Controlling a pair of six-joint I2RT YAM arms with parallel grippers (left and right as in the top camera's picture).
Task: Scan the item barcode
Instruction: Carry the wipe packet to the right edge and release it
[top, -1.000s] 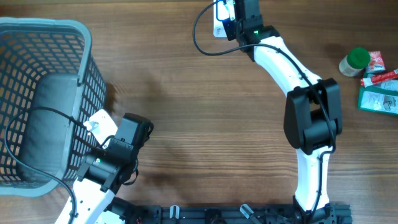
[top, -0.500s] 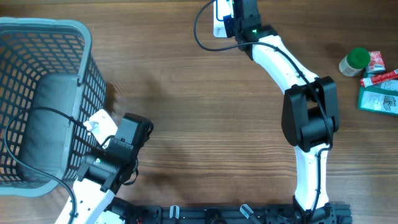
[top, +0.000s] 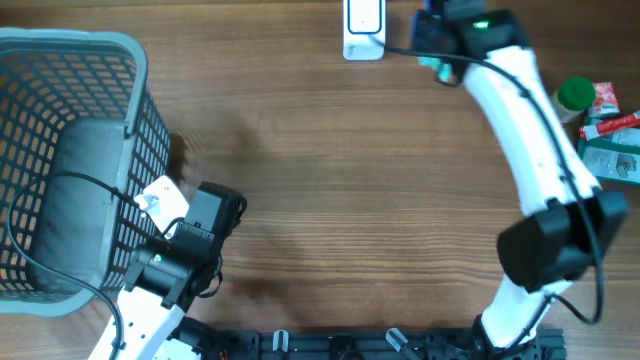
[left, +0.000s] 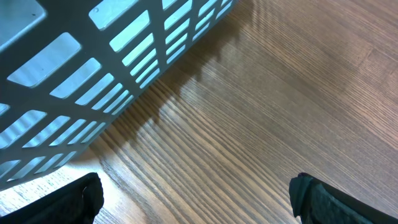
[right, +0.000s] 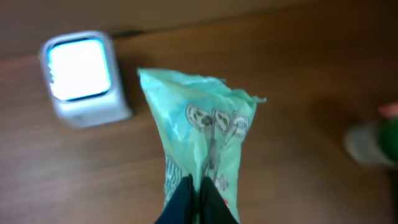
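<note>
**Q:** Overhead view: where is the item?
**A:** The pouch shows as a sliver of teal at the right end effector. It appears to be held off the desk, just right of the scanner. A basket stands far left.

**Q:** Left wrist view?
**A:** The left end effector is spread fully wide and holds nothing. It hangs over bare wood beside the basket wall.

**Q:** Right wrist view?
**A:** The right jaws are pinched fully together on one edge of the pouch. The crinkled film fans out toward the lit scanner window, beside it rather than over it. The frame is blurred, and no barcode can be made out.

**Q:** How will it handle?
**A:** It is probably light, soft and slick: thin film that flops, creases and catches glare. An edge pinch holds it but lets the face sag. A grip on the seam that keeps the printed panel flat toward the window would suit scanning.
</note>
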